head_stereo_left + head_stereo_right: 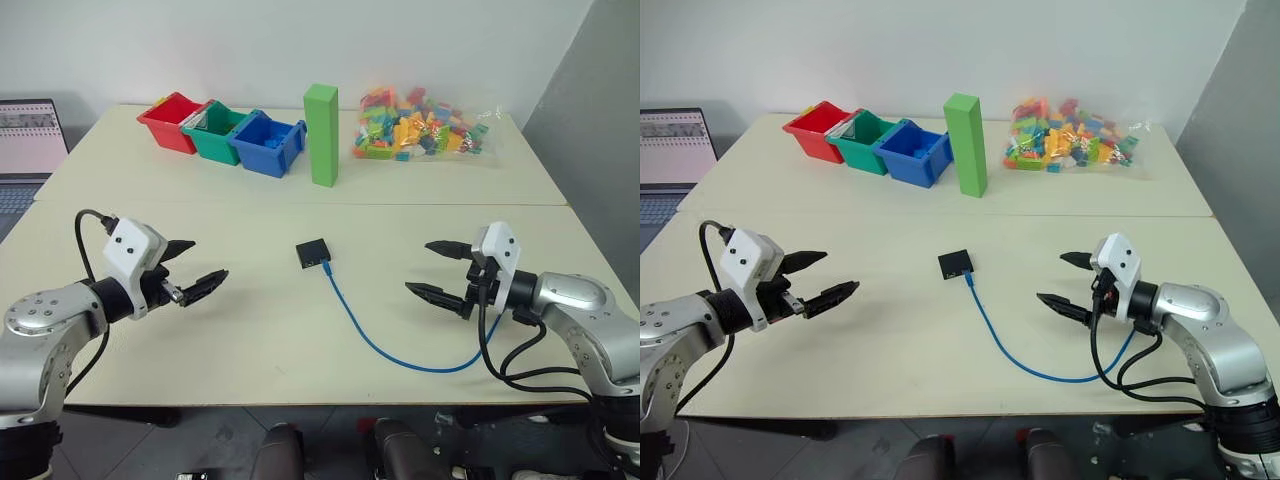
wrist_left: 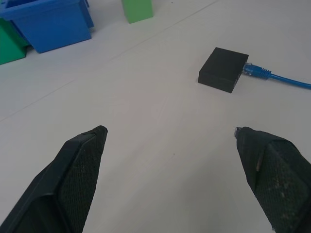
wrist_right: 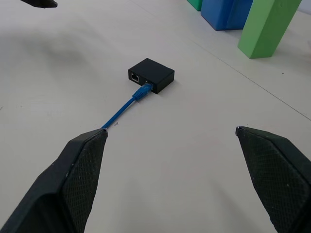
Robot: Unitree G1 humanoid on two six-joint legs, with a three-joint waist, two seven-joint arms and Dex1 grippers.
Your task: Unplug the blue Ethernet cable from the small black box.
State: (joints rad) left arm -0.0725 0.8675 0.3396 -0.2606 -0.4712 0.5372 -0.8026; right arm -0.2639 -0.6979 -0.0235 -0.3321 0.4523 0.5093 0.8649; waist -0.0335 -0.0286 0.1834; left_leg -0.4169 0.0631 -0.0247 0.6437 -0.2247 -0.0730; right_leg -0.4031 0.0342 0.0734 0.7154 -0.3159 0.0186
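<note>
From the head views, the small black box [image 1: 312, 252] sits mid-worktop [image 1: 250, 330], the blue Ethernet cable [image 1: 380, 343] plugged into its near right side, curving toward the right gripper [image 1: 440, 270]. The left gripper [image 1: 195, 265] hovers left, released. In the right wrist view, the right gripper's fingers [image 3: 73, 184] are spread, empty.

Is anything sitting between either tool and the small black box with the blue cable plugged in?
Nothing visible. Bare table lies between the open left tool, the open right tool and the small matte black box; the thin blue Ethernet cable trails toward the right tool.
</note>
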